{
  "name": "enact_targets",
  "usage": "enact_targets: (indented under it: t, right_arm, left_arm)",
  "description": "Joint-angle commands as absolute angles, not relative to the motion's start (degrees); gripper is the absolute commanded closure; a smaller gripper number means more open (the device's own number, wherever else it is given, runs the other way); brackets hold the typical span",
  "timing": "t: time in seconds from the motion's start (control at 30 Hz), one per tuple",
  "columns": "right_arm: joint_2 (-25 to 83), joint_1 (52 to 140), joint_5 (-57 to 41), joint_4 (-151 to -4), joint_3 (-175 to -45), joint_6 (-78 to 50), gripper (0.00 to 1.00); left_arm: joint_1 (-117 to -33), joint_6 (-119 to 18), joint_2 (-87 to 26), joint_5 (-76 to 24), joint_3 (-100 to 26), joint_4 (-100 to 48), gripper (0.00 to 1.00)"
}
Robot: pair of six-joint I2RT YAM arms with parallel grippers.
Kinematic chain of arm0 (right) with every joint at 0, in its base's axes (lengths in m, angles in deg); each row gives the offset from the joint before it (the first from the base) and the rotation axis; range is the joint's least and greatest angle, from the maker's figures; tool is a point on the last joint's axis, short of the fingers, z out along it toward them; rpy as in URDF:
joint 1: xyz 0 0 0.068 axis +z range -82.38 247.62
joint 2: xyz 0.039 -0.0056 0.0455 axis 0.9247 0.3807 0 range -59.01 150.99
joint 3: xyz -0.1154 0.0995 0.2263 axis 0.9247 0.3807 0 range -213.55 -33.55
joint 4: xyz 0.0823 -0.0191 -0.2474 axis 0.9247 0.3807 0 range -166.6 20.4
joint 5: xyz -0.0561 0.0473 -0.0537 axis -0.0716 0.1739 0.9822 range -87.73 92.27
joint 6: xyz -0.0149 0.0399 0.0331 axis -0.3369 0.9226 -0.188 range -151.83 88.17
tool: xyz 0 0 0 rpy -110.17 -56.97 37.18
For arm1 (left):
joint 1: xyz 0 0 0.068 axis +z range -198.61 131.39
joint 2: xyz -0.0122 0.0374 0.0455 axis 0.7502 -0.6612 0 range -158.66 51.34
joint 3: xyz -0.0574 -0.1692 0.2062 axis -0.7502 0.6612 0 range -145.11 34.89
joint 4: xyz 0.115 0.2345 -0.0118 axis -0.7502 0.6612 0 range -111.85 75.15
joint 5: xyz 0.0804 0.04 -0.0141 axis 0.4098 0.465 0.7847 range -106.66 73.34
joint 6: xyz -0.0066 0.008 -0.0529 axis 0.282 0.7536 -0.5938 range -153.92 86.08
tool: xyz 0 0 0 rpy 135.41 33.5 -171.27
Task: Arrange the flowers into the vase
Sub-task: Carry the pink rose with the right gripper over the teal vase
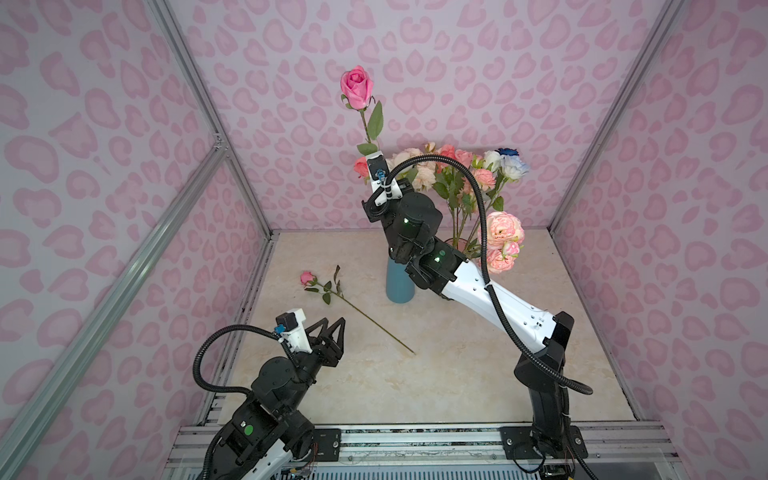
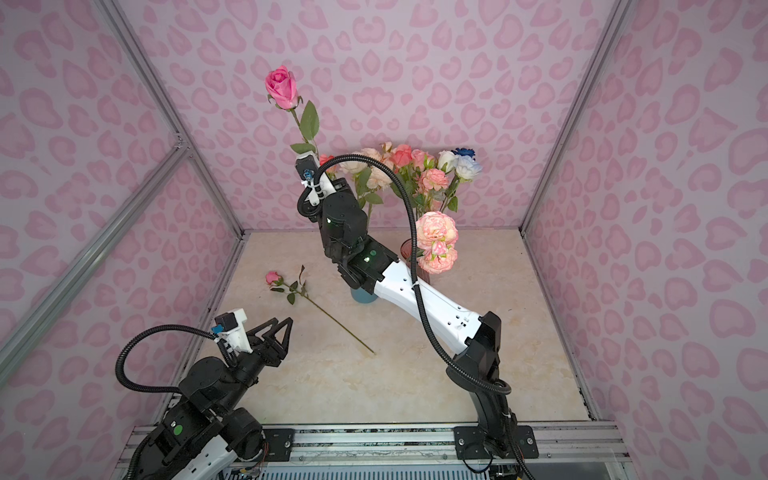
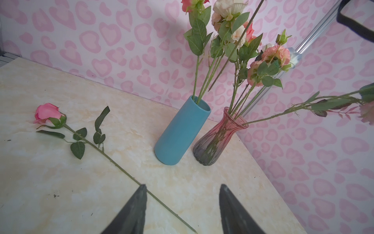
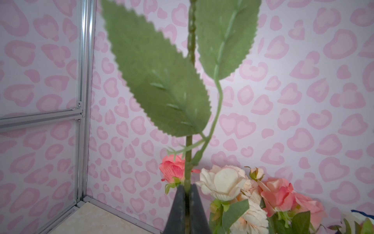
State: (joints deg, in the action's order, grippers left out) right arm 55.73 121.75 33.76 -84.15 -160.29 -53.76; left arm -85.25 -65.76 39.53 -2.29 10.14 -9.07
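Observation:
My right gripper (image 4: 187, 189) is shut on the green stem of a tall pink rose (image 1: 356, 86), holding it upright above the blue vase (image 1: 398, 286). In the left wrist view the stem's bare lower end (image 3: 236, 44) hangs just above that vase's mouth. The blue vase and the pink glass vase (image 3: 220, 137) beside it hold several flowers (image 1: 449, 166) in pink, coral, cream and blue. Another pink rose (image 1: 307, 277) lies flat on the table, its stem pointing toward my left gripper (image 1: 332, 328). That gripper is open and empty, hovering near the stem's end.
Pink heart-patterned walls with aluminium frame posts (image 1: 199, 108) enclose the marble-look table (image 1: 415, 374) on three sides. Ruffled peonies (image 1: 503, 241) droop out of the glass vase toward the right arm's cable. Both arm bases sit on the front rail (image 1: 415, 440).

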Motion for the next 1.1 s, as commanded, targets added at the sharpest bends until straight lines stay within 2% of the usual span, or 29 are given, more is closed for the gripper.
enact_targets:
  t: [0.0, 0.33, 1.07]
  right_arm:
    - [55.1, 120.5, 33.8, -82.6, -158.0, -49.7, 1.0]
    - [50.2, 118.6, 31.9, -85.6, -147.6, -43.9, 1.0]
    - [49.4, 118.5, 30.0, -85.0, -149.0, -45.3, 1.0]
  left_arm:
    - [-85.3, -65.9, 39.1, -1.8, 10.2, -9.5, 0.42]
    - [-85.3, -66.0, 37.2, -1.7, 10.4, -10.6, 0.42]
    - [-85.3, -66.3, 35.3, -2.0, 10.3, -11.7, 0.42]
